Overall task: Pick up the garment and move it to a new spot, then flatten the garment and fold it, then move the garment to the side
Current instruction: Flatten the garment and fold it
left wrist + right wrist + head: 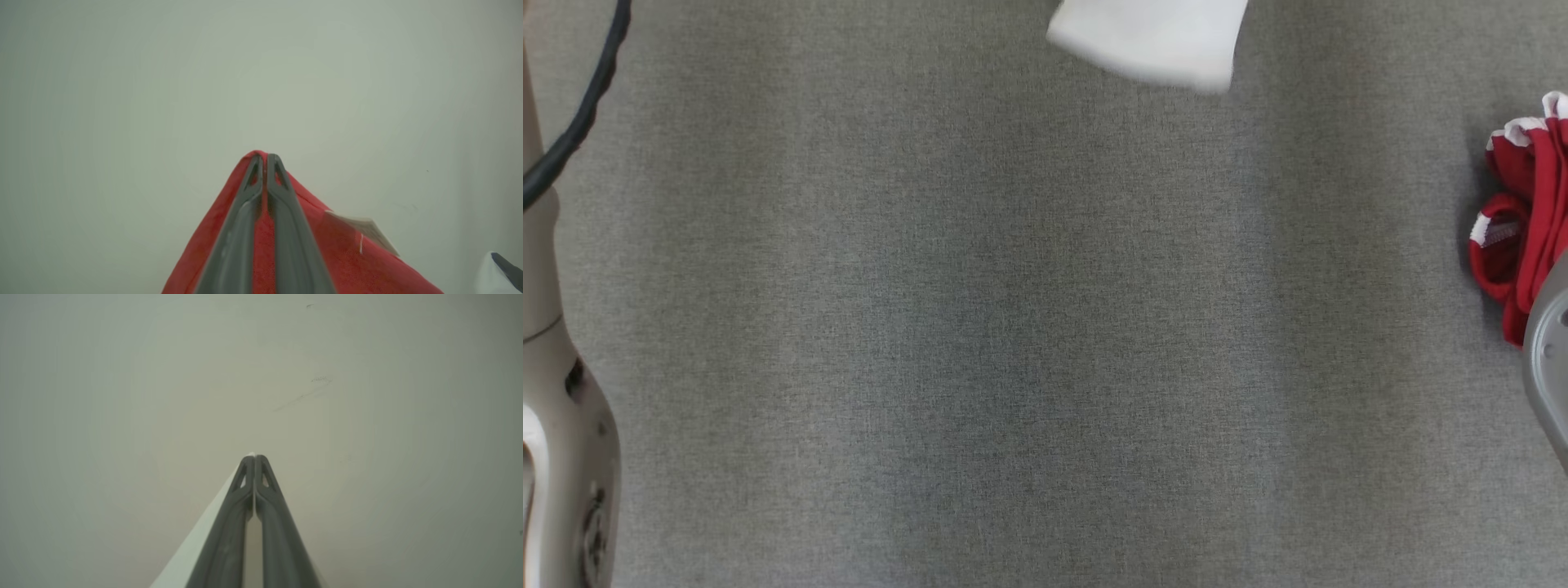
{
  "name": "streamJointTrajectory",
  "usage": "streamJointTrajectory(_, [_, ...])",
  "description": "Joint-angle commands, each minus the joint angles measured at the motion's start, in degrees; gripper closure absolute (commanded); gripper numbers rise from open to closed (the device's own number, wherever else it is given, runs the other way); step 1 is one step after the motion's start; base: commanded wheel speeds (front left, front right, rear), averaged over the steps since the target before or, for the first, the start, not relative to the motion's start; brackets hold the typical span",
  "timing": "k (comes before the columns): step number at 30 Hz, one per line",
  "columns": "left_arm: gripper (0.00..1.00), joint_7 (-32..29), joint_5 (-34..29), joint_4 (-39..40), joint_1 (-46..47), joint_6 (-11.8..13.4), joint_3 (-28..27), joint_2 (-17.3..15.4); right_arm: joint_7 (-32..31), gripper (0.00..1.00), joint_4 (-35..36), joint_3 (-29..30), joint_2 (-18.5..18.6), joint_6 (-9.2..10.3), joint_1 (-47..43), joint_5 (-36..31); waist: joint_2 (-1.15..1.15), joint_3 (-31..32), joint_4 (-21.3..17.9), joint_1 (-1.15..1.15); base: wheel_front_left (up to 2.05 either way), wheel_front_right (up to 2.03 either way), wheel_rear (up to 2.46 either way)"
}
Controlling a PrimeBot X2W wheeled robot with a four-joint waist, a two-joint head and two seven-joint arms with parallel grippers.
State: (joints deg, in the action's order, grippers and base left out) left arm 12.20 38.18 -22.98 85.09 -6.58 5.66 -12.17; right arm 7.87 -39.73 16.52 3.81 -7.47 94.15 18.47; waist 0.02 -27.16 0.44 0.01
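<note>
The garment [1523, 212], red with white trim, shows bunched at the right edge of the head view. In the left wrist view, my left gripper [264, 157] is shut on a peak of red fabric [351, 261] that carries a white label [363, 228], and it points at a plain pale wall. My right gripper [254, 457] is shut on the edge of a white cloth [196, 555], a sliver of which shows past the fingertips. A blurred white cloth [1152, 41] hangs at the top of the head view. I cannot tell whether the white cloth belongs to the garment.
A grey fabric tabletop [1013, 327] spreads below me. My pale left forearm [556, 392] with a black cable stands along the left edge. A grey arm part [1552, 359] overlaps the garment at the right edge.
</note>
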Motion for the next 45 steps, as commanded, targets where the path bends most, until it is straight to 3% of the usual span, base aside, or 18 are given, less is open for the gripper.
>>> streamJointTrajectory(1, [1.0,0.8,0.84,-0.13,-0.24,-0.44,-0.29,-0.01,-0.36,1.0,-1.07,-0.92,-0.15,-0.05,0.2,-0.53,-0.02,-0.42,-0.02,-0.01,0.0,0.0,0.0])
streamJointTrajectory(6, [1.0,1.47,1.56,-1.76,-5.41,-0.75,1.16,-0.9,-3.33,1.0,-3.52,-4.63,1.11,-0.05,-2.87,-2.06,-0.02,-0.72,-0.3,-0.01,0.0,0.0,0.0])
streamJointTrajectory(14, [1.0,2.95,3.0,-4.44,-25.24,-0.89,5.37,-1.06,-11.79,1.0,-6.03,-14.94,3.51,-0.06,-20.03,0.68,-0.02,3.2,-0.51,-0.01,0.0,0.0,0.0])
streamJointTrajectory(23, [1.0,3.05,0.67,-3.16,-49.65,-0.91,7.46,0.42,-23.37,1.0,7.21,-23.95,9.34,-0.06,-47.64,11.92,-0.02,15.59,-0.41,-0.01,0.0,0.0,0.0])
streamJointTrajectory(27, [1.0,3.02,-6.34,-2.43,-60.49,0.27,9.33,0.08,-30.09,1.0,16.29,-23.34,11.38,-0.05,-62.25,14.02,-0.02,21.53,-1.03,-0.01,0.0,0.0,0.0])
streamJointTrajectory(32, [1.0,2.98,-12.97,-2.94,-68.47,2.17,13.73,-1.58,-36.43,1.0,25.36,-20.46,10.73,-0.05,-75.14,13.96,-0.02,26.71,-1.37,-0.01,0.0,0.0,0.0])
streamJointTrajectory(45, [1.0,-2.59,-13.06,3.93,-80.42,7.49,14.84,-4.32,-55.82,1.0,48.28,-10.89,6.76,-0.05,-98.95,11.02,-0.02,29.96,-0.67,-0.01,0.0,0.0,0.0])
